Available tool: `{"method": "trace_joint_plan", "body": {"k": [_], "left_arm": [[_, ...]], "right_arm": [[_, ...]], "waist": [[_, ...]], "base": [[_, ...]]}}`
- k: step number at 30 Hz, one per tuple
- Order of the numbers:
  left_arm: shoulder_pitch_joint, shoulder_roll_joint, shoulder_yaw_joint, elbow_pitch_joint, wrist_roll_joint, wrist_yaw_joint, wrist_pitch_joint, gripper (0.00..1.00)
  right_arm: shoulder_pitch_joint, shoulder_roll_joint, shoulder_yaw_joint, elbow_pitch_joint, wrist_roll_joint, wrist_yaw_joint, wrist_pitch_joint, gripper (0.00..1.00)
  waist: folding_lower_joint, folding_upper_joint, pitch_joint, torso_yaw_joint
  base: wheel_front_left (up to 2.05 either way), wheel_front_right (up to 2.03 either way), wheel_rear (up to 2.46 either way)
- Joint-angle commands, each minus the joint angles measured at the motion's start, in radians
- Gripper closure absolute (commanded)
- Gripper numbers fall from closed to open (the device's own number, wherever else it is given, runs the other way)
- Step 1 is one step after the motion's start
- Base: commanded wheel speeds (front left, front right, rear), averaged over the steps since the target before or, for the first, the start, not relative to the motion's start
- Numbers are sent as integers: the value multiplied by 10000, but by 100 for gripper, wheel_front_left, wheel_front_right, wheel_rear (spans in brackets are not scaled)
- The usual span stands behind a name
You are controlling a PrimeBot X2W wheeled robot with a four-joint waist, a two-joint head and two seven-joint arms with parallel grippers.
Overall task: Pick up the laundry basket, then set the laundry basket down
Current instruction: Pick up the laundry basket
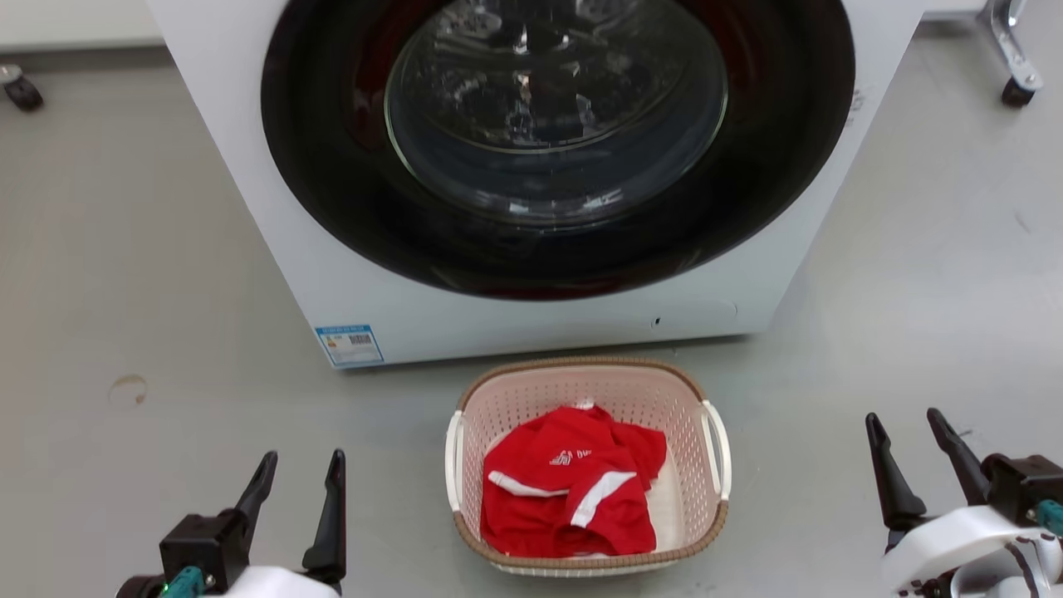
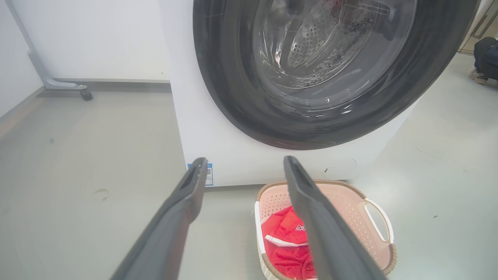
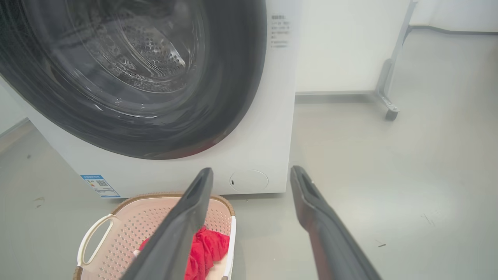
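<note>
Head view showed the laundry basket standing on the grey floor just in front of the washer, midway between the two arms, with a red garment lying inside. Its white handles faced sideways: the left handle toward the left end effector, the right handle toward the right end effector. Both end effectors had their fingers spread wide and held nothing, each well apart from the basket. The left seemed slightly nearer its handle. The basket's long axis ran across, parallel to the washer front; lifting it would likely need both arms to reach inward.
</note>
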Motion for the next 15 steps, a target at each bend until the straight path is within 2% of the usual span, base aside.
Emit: {"method": "trace_joint_plan", "body": {"k": [1,15], "left_arm": [[-718,53,338,-168,-138,-107,-124,0],[-2473,-511,106,1504,-279,-1021,-776,0]], "right_arm": [[-592,-235,169,-162,-23,46,-136,0],[-1469,-235,-317,-154,-91,46,-136,0]], "waist": [[-1,0,565,4],[-1,0,3193,77]], "base": [[0,0,0],[0,0,0]]}}
